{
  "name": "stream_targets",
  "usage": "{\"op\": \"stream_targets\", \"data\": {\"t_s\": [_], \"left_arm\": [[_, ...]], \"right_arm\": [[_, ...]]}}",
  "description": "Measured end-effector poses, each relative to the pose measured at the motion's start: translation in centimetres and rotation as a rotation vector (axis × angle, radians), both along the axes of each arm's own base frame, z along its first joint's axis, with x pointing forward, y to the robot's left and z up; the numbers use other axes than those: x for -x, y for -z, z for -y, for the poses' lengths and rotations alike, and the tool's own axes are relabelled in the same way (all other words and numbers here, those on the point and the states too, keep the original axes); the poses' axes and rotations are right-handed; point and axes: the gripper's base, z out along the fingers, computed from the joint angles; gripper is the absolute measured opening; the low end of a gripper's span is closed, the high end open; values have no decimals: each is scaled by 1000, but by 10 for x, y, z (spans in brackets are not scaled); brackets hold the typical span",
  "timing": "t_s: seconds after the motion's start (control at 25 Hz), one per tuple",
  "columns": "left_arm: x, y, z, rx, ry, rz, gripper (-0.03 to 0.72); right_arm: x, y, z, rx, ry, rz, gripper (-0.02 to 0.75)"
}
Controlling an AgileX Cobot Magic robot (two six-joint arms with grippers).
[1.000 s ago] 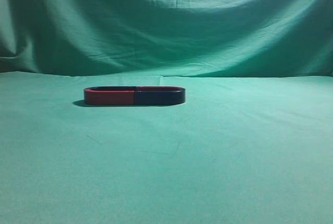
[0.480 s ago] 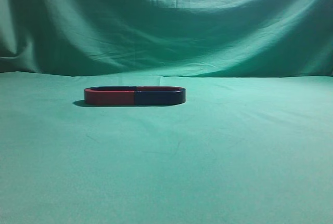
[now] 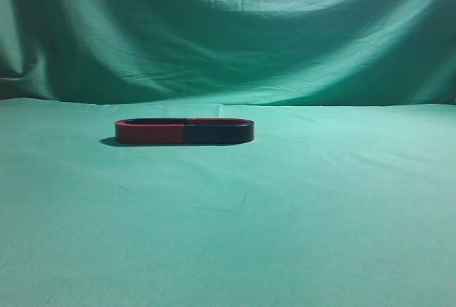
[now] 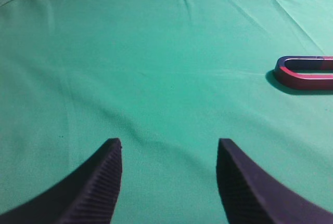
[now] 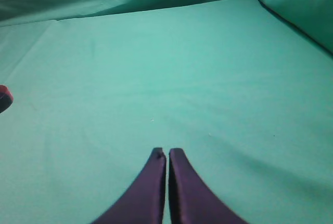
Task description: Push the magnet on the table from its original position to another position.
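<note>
The magnet (image 3: 219, 133) lies flat on the green cloth table (image 3: 285, 207), left of centre. It shows a dark navy side and a red far arm. Its open end meets a second U magnet, and the two form one long oval. A sliver of the magnet's bend shows at the left edge of the right wrist view (image 5: 4, 99). My left gripper (image 4: 169, 143) is open and empty above bare cloth, well to the left of the oval. My right gripper (image 5: 167, 152) is shut and empty above bare cloth, to the right of it. Neither gripper shows in the exterior view.
The second U magnet (image 3: 149, 133) shows a red side and forms the left half of the oval. It also shows at the right edge of the left wrist view (image 4: 307, 73). A green cloth backdrop (image 3: 228, 36) rises behind the table.
</note>
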Motion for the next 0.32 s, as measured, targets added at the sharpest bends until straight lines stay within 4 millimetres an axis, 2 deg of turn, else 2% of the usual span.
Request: {"op": "stream_targets", "data": {"t_s": [0.32], "left_arm": [[0, 0, 0, 0, 0, 0, 372]], "right_arm": [[0, 0, 0, 0, 0, 0, 0]]}}
